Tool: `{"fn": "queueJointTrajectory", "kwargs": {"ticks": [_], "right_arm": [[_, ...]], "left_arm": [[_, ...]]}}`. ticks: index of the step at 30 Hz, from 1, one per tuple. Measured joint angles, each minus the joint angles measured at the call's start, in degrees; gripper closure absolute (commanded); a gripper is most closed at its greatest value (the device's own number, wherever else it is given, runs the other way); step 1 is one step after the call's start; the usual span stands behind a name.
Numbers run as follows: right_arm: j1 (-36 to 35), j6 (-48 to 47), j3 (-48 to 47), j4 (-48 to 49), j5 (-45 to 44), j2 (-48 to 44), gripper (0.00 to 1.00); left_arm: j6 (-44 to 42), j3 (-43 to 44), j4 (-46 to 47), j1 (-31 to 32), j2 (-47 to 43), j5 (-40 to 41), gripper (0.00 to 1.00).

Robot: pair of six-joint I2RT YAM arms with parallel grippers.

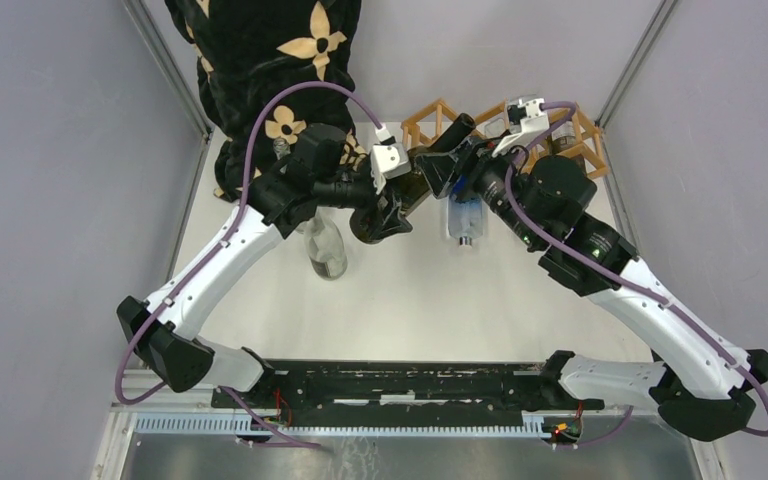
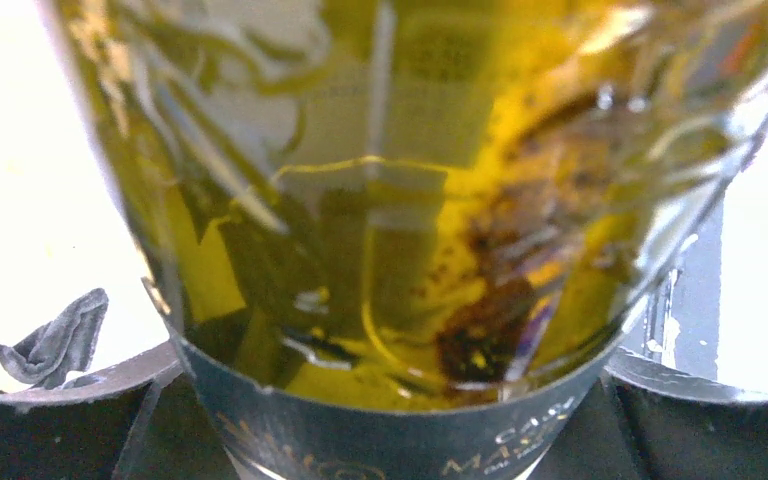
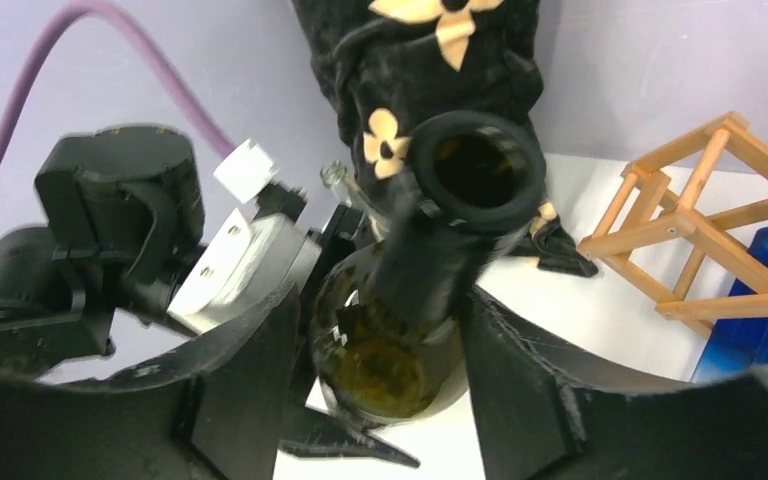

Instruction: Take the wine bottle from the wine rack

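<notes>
Wine bottle (image 2: 390, 200): olive glass, mouth open, dark smears inside; liquid level unclear. It is held tilted at upper centre, clear of the wine rack (image 3: 705, 175) at upper right. Left hand (image 1: 390, 212) clamps its base end; right hand (image 3: 385, 330) is closing on its shoulder. A clear bottle (image 1: 326, 250) stands on the tabletop (image 1: 400, 310).

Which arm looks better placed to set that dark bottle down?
Probably left. The left gripper holds the wine bottle by its wide body; the right gripper only flanks its shoulder, near the neck.
</notes>
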State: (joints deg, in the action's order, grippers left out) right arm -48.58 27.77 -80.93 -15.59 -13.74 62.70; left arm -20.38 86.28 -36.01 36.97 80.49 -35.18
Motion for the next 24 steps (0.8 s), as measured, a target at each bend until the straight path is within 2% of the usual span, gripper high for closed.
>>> {"fn": "queueJointTrajectory", "kwargs": {"ticks": [2, 5, 8, 10, 11, 12, 13, 14, 15, 16, 24], "right_arm": [[-0.02, -0.42, -0.2, 1.4, -0.59, 0.72, 0.48], [-0.02, -0.48, -0.26, 3.06, -1.2, 1.66, 0.46], [-0.07, -0.66, -0.79, 4.04, -1.86, 2.8, 0.51], [-0.07, -0.81, -1.29, 4.42, -2.03, 3.67, 0.61], [-0.07, -0.74, -1.6, 4.63, -2.12, 4.2, 0.74], [-0.07, -0.52, -1.84, 4.87, -2.1, 4.57, 0.88], [-0.11, -0.07, -2.16, 5.2, -1.92, 4.96, 0.99], [-0.17, -0.76, -2.78, 5.01, -1.75, 5.53, 1.0], [-0.2, -0.94, -3.32, 4.46, -1.66, 6.01, 1.0], [-0.2, -0.76, -3.85, 4.22, -1.38, 6.45, 1.0], [-0.15, -5.77, -7.04, -0.68, -2.1, 11.87, 1.0]], "left_arm": [[0.02, -0.04, -0.07, -0.17, -0.33, -0.59, 0.98], [0.0, -0.44, -0.2, -0.2, -1.11, -1.66, 0.98], [0.0, -0.94, -0.72, -0.63, -1.77, -2.84, 0.98], [0.0, -1.4, -0.76, -0.94, -2.14, -3.32, 0.98], [0.0, -1.53, -0.83, -1.03, -2.19, -3.56, 0.98], [0.0, -1.79, -0.74, -1.2, -2.23, -3.96, 0.89], [-0.09, -2.08, -0.55, -1.29, -2.27, -4.15, 0.6], [-0.02, -2.29, -0.46, -1.29, -2.29, -4.28, 0.27], [0.04, -2.29, -0.7, -1.31, -2.29, -4.28, 0.04], [0.02, -2.29, -0.83, -1.44, -2.29, -4.11, 0.01], [0.5, 1.92, -5.77, -4.81, -2.25, -2.29, 0.0]]}}
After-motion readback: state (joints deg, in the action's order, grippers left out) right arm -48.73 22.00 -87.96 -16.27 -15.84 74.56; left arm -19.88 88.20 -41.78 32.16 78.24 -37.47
